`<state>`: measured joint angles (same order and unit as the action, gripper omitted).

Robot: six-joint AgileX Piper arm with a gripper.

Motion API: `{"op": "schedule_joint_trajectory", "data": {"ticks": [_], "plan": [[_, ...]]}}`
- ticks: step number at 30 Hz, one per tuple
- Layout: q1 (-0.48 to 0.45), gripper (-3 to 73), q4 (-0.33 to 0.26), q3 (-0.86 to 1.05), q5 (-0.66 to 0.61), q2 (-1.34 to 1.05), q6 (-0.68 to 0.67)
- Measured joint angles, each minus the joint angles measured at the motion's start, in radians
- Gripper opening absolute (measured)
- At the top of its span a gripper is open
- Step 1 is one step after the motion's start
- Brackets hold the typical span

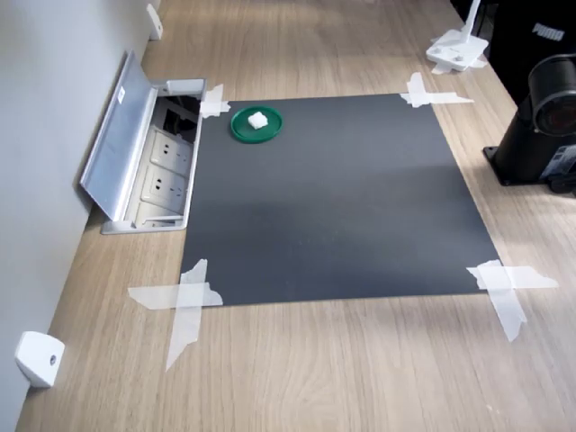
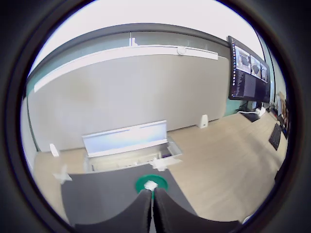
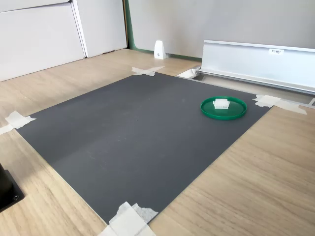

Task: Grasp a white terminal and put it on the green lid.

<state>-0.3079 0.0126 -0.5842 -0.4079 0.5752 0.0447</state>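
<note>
Resting on the lid [image 1: 243, 129], the terminal [image 1: 257, 121] sits near a taped corner of the dark mat [image 1: 333, 202] on the wooden surface [image 1: 360, 369]; in the wrist view the fingers [image 2: 167, 213] are pressed together, holding nothing.

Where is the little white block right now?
The white terminal lies on the green lid, at the black mat's far left corner in the first exterior view, beside the open socket box.

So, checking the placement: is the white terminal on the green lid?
Yes. The white terminal sits inside the green lid in both exterior views.
</note>
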Motion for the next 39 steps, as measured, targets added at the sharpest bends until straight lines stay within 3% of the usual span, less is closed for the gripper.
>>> {"op": "schedule_joint_trajectory", "data": {"ticks": [5, 9, 14, 19, 39], "plan": [[0.053, -0.7, 0.041, 0.170, 0.055, -0.140, 0.007], [0.108, -0.7, 0.020, 0.273, 0.057, -0.236, 0.007], [0.116, -0.7, -0.022, 0.356, 0.071, -0.361, 0.009], [0.116, -0.7, -0.023, 0.427, 0.074, -0.461, 0.009], [0.116, -0.7, -0.023, 0.514, 0.074, -0.585, 0.009]]}}
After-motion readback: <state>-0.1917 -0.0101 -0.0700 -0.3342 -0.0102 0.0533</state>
